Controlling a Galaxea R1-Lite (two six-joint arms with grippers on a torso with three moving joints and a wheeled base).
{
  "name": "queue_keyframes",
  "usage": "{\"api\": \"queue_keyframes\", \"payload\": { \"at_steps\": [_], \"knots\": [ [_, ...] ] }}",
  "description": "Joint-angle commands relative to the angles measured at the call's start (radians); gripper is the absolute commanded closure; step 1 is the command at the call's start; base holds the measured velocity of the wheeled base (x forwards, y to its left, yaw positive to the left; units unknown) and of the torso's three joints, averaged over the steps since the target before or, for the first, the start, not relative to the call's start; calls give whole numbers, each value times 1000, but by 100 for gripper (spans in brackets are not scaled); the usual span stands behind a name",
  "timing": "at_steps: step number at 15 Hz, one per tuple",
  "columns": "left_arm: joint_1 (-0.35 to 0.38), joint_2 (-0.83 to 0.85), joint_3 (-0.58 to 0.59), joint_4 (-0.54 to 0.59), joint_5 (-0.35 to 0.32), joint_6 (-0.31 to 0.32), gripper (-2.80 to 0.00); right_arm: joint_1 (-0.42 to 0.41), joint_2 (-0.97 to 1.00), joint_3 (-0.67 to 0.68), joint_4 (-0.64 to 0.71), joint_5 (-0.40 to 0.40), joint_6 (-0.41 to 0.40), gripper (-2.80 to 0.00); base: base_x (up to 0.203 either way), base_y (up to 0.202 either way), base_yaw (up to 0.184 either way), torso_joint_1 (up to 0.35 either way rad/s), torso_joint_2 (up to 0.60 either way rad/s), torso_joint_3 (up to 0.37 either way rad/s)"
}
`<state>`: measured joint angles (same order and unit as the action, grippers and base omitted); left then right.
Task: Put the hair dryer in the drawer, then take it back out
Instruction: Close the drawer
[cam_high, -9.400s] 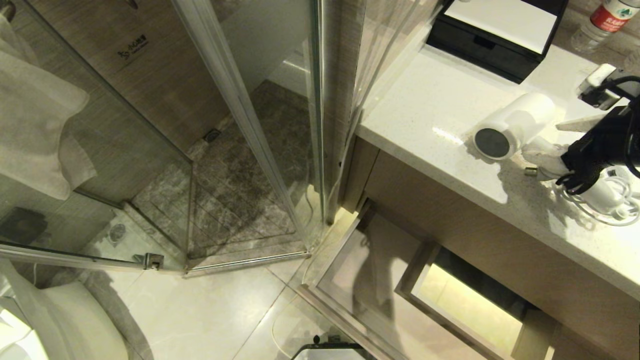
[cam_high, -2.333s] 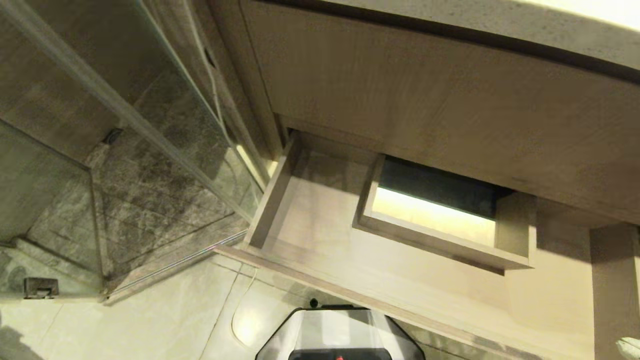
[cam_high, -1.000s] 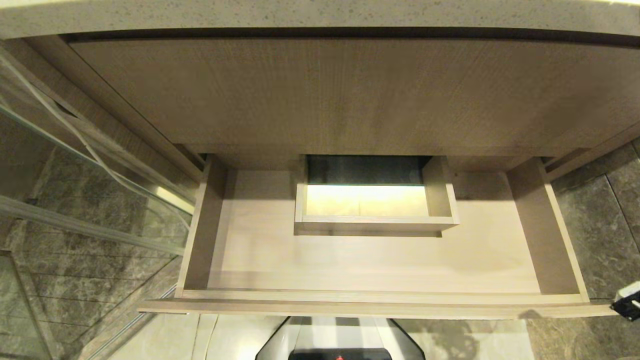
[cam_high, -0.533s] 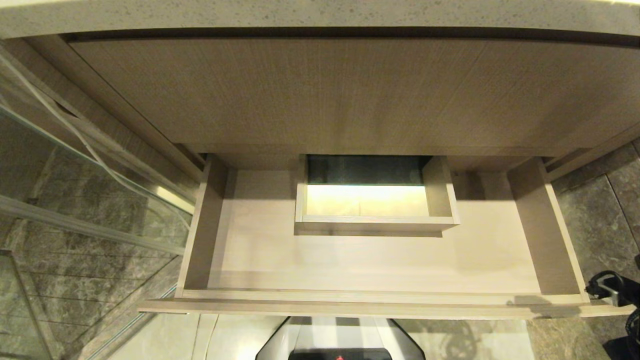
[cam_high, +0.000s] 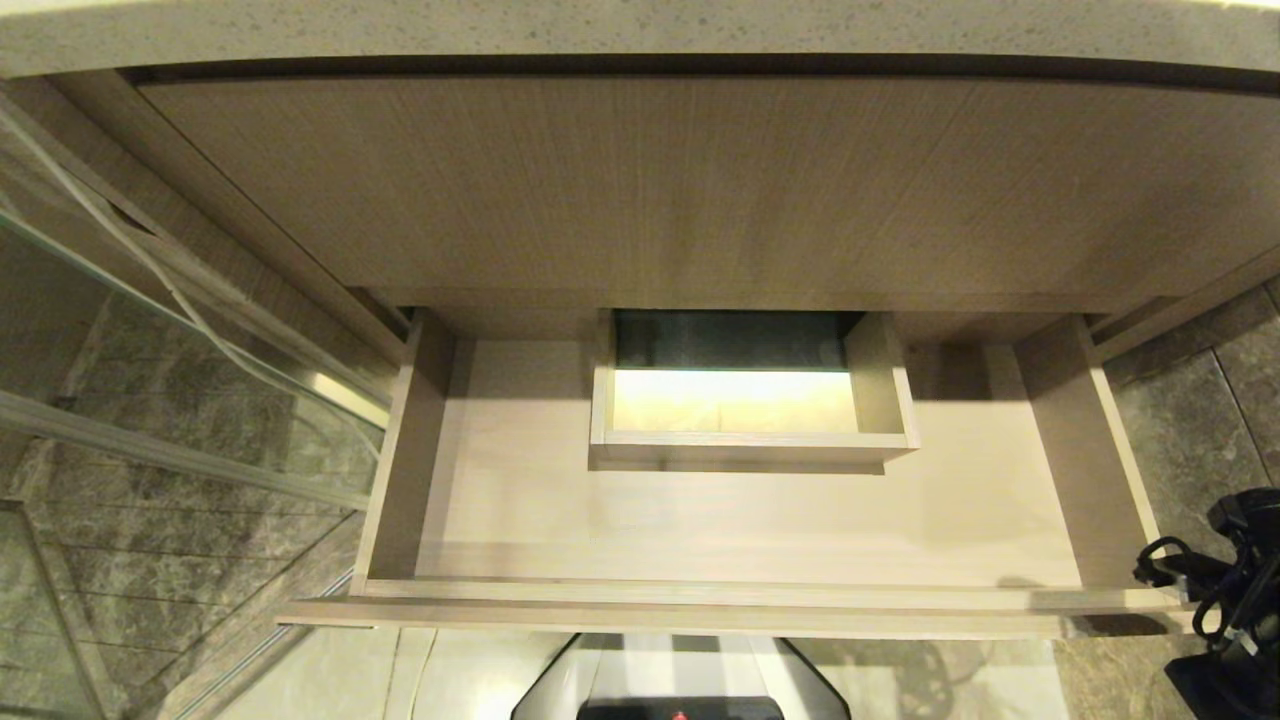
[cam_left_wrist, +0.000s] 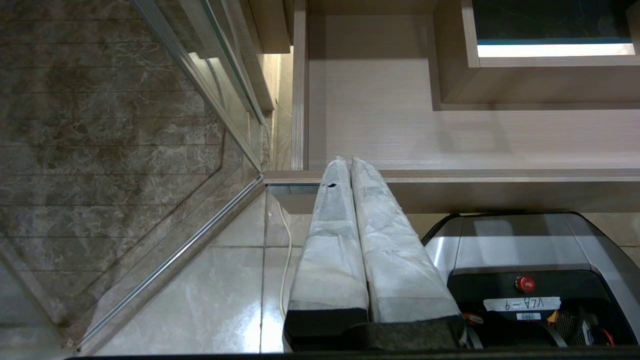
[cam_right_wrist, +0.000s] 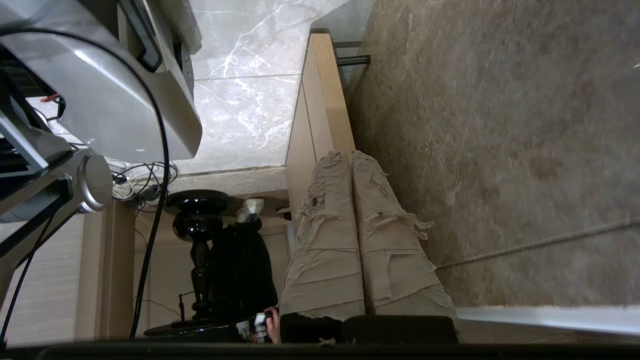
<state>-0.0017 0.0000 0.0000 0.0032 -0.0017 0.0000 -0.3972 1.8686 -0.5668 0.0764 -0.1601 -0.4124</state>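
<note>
You see the drawer open and without dryer. Both the right hand and left hand are closed, holding nothing; placing and retrieval appear done.

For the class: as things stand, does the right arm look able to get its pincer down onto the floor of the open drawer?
Probably yes. The drawer is pulled fully out with its floor bare, and nothing covers it. The right pincer, shut and holding nothing, hangs just outside the drawer's right front corner, so only the low side wall lies between.

Right arm cut off at edge
</note>
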Motion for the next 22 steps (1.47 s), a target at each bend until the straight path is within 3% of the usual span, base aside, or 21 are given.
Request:
{"api": "queue_keyframes", "payload": {
  "at_steps": [1, 6, 11, 17, 19, 22],
  "knots": [
    [0, 0, 1, 0, 0, 0, 0, -7, 95, -54, -4, 0, -3, 0, 0, 0, 0, 0, 0, 0],
    [0, 0, 2, 0, 0, 0, 0, -14, 126, -119, -38, 10, -3, 0, 0, 0, 0, 0, 0, 0],
    [0, 0, 2, 0, 0, 0, 0, -15, 135, -147, -188, 51, 7, 0, 0, 0, 0, 0, 0, 0],
    [0, 0, 2, 0, 0, 0, 0, -13, 83, -158, -485, 227, 14, 0, 0, 0, 0, 0, 0, 0],
    [0, 0, 1, 0, 0, 0, 0, -10, 68, -196, -606, 349, 16, 0, 0, 0, 0, 0, 0, 0],
    [0, 0, 2, 0, 0, 0, 0, 1, 71, -272, -753, 402, 10, 0, 0, 0, 0, 0, 0, 0]
  ]
}}
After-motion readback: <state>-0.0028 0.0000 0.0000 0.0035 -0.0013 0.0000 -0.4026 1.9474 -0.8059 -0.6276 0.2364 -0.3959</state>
